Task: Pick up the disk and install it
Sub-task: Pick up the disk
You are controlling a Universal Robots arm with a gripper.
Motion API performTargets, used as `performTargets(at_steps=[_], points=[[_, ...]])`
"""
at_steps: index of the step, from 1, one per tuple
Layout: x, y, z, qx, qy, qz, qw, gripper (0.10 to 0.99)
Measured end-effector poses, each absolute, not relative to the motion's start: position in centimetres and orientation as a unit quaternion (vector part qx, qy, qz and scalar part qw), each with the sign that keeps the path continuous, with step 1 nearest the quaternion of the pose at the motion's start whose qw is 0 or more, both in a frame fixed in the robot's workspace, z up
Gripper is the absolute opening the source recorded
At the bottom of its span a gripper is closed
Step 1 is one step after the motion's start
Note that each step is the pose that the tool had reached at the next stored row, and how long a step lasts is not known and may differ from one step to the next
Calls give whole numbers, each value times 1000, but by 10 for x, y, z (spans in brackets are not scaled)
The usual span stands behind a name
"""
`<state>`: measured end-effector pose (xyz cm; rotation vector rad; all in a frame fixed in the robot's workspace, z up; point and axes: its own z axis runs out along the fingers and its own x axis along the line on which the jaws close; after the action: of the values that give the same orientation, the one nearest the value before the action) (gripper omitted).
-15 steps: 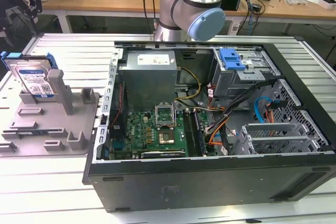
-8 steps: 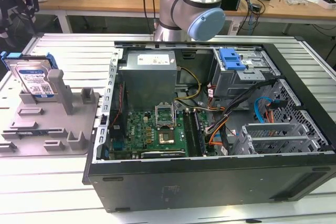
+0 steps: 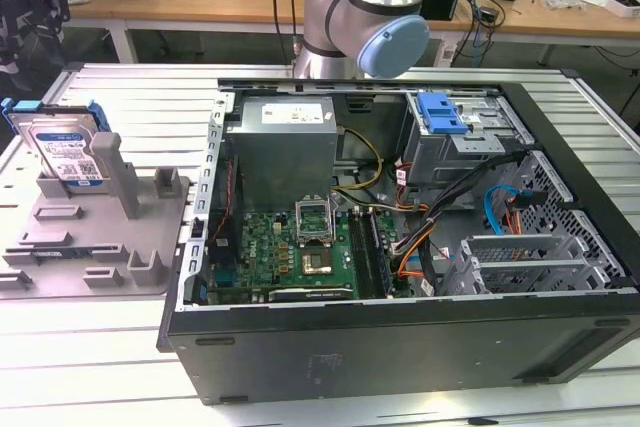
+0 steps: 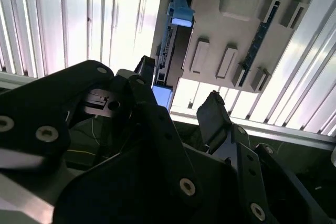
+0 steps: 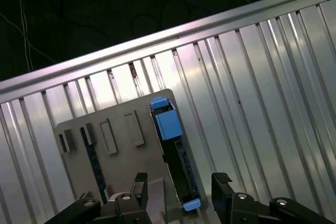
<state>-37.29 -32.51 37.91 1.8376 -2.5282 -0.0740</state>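
Observation:
The disk (image 3: 68,152) stands on edge in a grey holder (image 3: 95,237) at the exterior view's left, its silver face and white-and-blue label framed by a blue bracket. Both wrist views look down on the disk's thin edge (image 5: 178,161) (image 4: 167,56), with a blue bracket end (image 5: 168,123) (image 4: 180,11). My gripper (image 5: 180,181) (image 4: 178,92) is open. One dark fingertip (image 5: 140,180) shows on each side of the disk's line, at a distance from it, with nothing held.
An open computer case (image 3: 400,332) lies on the ribbed metal table (image 3: 130,82), showing a green board (image 3: 300,247), a grey power supply (image 3: 285,147) and a drive cage with a blue latch (image 3: 440,112). The arm's base (image 3: 365,17) stands behind the case.

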Motion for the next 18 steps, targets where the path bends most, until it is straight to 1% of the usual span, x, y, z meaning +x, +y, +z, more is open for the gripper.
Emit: performTargets(at_steps=[11, 17, 18], points=[[-373, -324, 379, 591, -806, -23, 6, 600], [-373, -324, 379, 632, -774, -22, 7, 600], [-373, -324, 379, 646, -763, -20, 5, 600]])
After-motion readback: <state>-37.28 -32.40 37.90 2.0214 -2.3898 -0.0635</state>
